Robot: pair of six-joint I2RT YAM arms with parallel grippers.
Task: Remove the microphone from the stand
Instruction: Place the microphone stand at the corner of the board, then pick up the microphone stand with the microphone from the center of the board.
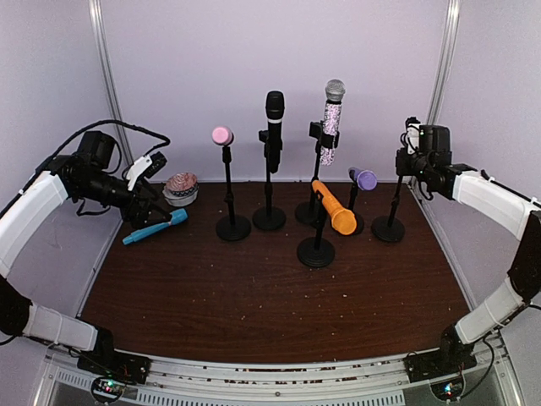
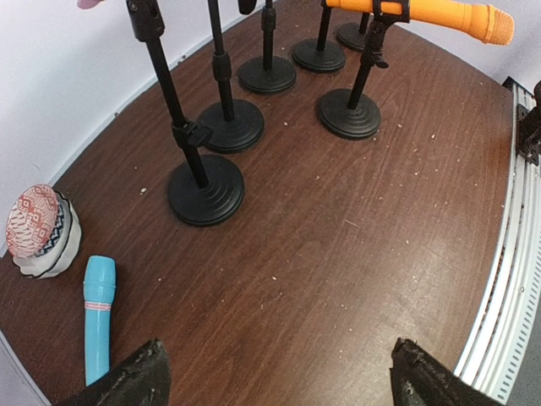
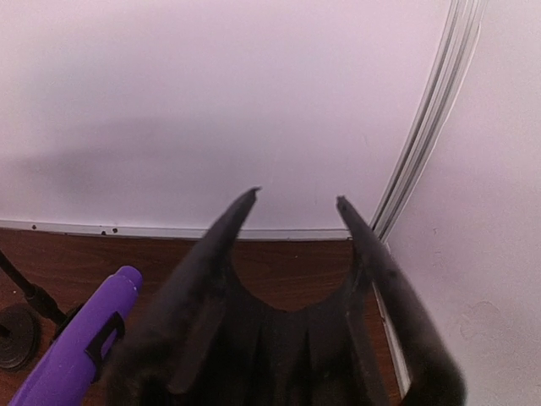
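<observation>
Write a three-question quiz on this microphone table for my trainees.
1. True or false: the blue microphone lies flat on the table, out of any stand.
2. Which microphone stands farthest right? A pink, B purple microphone, C black.
3. How many microphones are held in stands?

Key: 1 true; 2 B; 3 five.

Pale lilac walls (image 1: 254, 51), metal corner strips (image 1: 445, 51); dark wood tabletop (image 1: 254, 296), crumb-speckled, evenly lit.
</observation>
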